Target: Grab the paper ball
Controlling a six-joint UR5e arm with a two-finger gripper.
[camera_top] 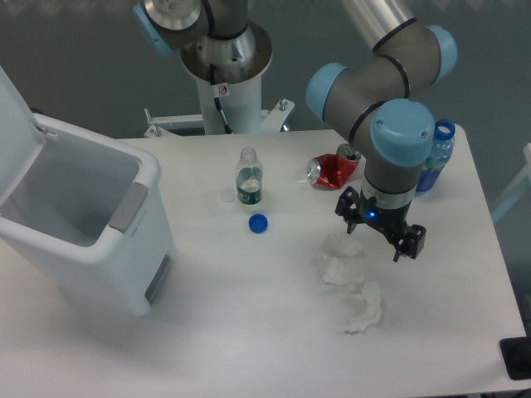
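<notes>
Gripper [377, 230] hangs over table [249, 315], near ball [344, 245]; jaws are fully open. Ball lies at 12 o'clock of mid wad [338, 271], untouched. Can [332, 171] at ball's 12.

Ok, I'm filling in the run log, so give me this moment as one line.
phase: approach | gripper: above table near paper ball, fully open | paper ball: on table, not grasped | neighbours: two larger paper wads

Bin: white open-lidded plastic bin [91, 224] at the white desk's [249, 332] 9 o'clock edge.
Can: crushed red metal can [332, 171] at 1 o'clock.
Paper ball: small crumpled white paper ball [344, 245] at 6 o'clock from the can.
</notes>
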